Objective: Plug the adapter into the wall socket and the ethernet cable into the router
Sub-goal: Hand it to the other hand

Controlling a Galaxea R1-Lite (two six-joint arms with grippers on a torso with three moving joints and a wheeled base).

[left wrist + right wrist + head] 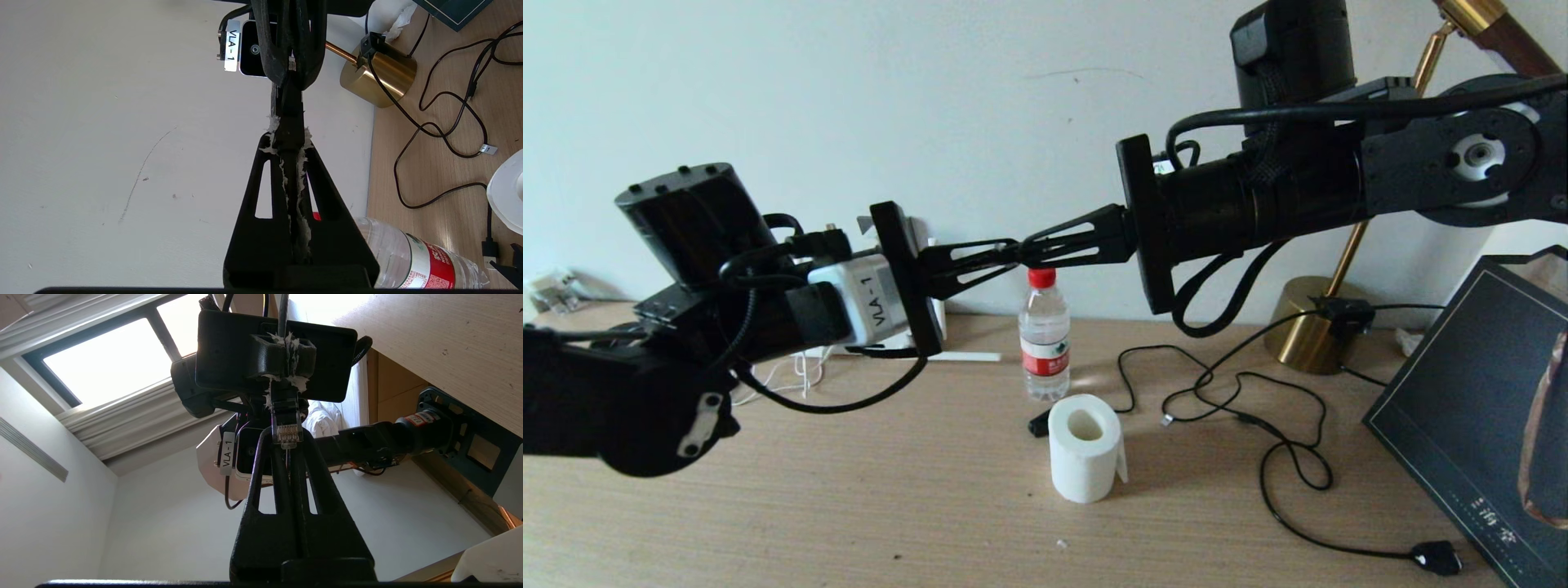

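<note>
Right pincer [286, 433] clamps ethernet cable [287, 430] plug, left pincer [1005, 249] touching.

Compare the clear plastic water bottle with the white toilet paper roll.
The clear plastic water bottle is taller, slimmer and see-through, with a red cap and label; the white toilet paper roll is shorter, wider and opaque, with an open hollow core. The bottle stands nearer the wall. Both stand upright on the wooden desk.

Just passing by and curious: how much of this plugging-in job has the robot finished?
Nothing looks plugged in yet. In hand: the left gripper and right gripper meet in mid-air, both pinching the ethernet cable at its clear plug. Still to do: both connections; no socket is in view.
</note>
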